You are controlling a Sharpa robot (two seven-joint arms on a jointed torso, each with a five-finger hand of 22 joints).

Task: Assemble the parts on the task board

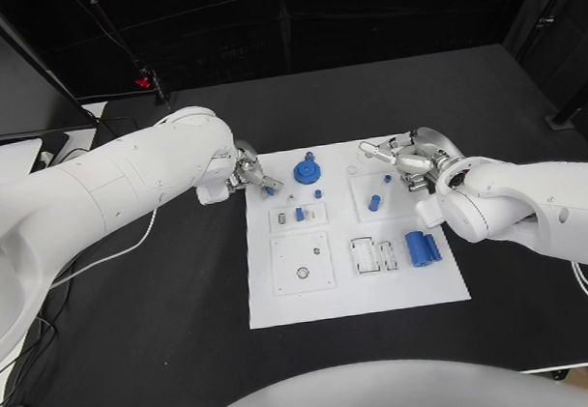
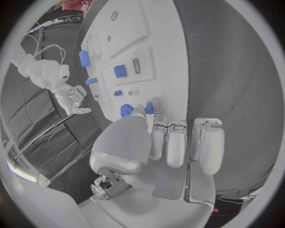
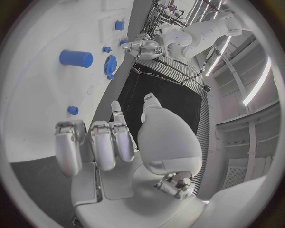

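Note:
The white task board (image 1: pixel 352 290) lies mid-table with several blue parts on it: a gear (image 1: pixel 306 171), a short cylinder (image 1: pixel 375 201) and two cylinders side by side (image 1: pixel 422 247). My left hand (image 1: pixel 250 177) hovers at the board's far left corner. In the left wrist view its thumb and a finger pinch a small blue piece (image 2: pixel 149 108), with the gear (image 2: pixel 126 110) just behind the thumb. My right hand (image 1: pixel 410 163) hangs over the board's far right edge, fingers apart and nothing in them. The right wrist view shows the gear (image 3: pixel 110 65) and the cylinder (image 3: pixel 76 58) beyond its fingertips.
Recessed white sockets (image 1: pixel 302 264) and slots (image 1: pixel 372 254) take up the board's near half. Black table (image 1: pixel 151 314) surrounds the board. A cable (image 1: pixel 111 255) trails from my left arm across the table's left side.

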